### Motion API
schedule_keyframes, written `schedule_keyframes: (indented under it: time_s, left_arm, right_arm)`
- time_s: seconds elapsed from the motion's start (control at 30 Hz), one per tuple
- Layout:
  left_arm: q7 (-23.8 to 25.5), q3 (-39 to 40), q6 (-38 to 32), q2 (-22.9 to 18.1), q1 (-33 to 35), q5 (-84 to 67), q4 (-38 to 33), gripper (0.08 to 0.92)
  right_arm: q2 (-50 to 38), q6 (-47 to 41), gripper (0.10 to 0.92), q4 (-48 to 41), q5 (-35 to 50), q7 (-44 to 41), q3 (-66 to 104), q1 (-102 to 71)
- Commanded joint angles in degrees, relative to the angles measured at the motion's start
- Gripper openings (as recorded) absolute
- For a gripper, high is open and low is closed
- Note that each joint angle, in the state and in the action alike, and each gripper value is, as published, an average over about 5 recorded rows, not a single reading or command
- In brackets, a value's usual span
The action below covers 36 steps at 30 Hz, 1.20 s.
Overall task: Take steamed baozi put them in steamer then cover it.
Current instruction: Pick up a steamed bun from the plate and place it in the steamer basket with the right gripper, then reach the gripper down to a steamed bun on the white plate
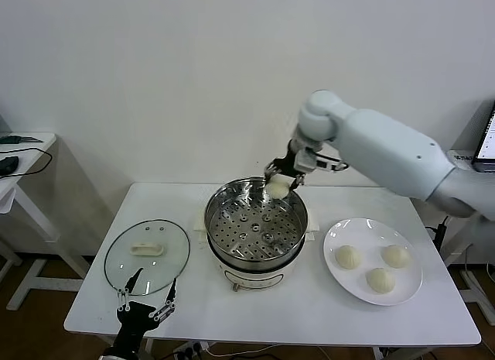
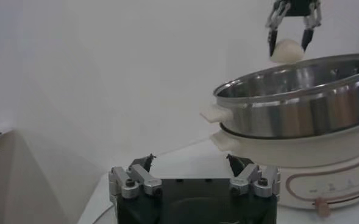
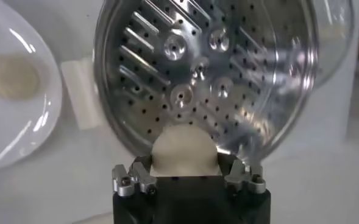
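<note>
My right gripper (image 1: 279, 182) is shut on one cream-white baozi (image 1: 277, 189) and holds it above the far rim of the steamer (image 1: 224, 202). In the right wrist view the baozi (image 3: 183, 151) sits between the fingers, over the edge of the perforated base (image 3: 203, 73). The steamer pot holds nothing else. Three more baozi (image 1: 380, 279) lie on the white plate (image 1: 340, 285) to the right of the steamer. My left gripper (image 1: 145, 306) is open and empty, low at the table's front left, near the glass lid (image 1: 147, 255). The left wrist view shows the steamer (image 2: 301, 112) from the side.
The clear glass lid with a cream handle (image 1: 148, 249) lies flat on the white table (image 1: 255, 313), left of the steamer. A small side table (image 1: 19, 155) stands at the far left. A laptop edge (image 1: 487, 139) shows at the far right.
</note>
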Motion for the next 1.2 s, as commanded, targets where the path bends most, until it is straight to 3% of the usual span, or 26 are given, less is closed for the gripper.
schedule_keyframes:
  time_s: [0.03, 0.53, 0.73, 0.83, 1.0, 1.2]
  left_arm:
    - [-0.1, -0.1, 0.0, -0.1, 0.1, -0.1, -0.2, 0.823]
    - [-0.3, -0.8, 0.0, -0.6, 0.3, -0.1, -0.3, 0.823]
    - [-0.3, -1.2, 0.0, -0.7, 0.4, -0.2, -0.9, 0.823]
    - [-0.3, -1.3, 0.0, -0.7, 0.6, -0.2, -1.1, 0.823]
    - [-0.4, -1.1, 0.1, -0.7, 0.6, -0.2, -1.4, 0.823]
    - [-0.4, -0.7, 0.2, -0.6, 0.6, -0.1, -1.4, 0.823]
  right_arm:
    - [7.5, 2.9, 0.706, -4.2, -7.4, 1.2, -1.4, -3.3]
    - [12.6, 3.2, 0.705, -13.0, -13.3, 4.4, 2.3, -8.4]
    - [11.1, 2.7, 0.786, -10.4, -10.0, 3.5, 2.1, -7.0]
    - [7.8, 1.8, 0.817, -6.2, -5.0, 1.0, 2.6, -4.3]
    - [-2.1, -5.5, 0.822, 0.4, 11.5, -6.5, 2.3, 3.6]
    - [-15.3, -32.6, 0.823, 1.3, 36.1, -9.7, -8.7, 15.6]
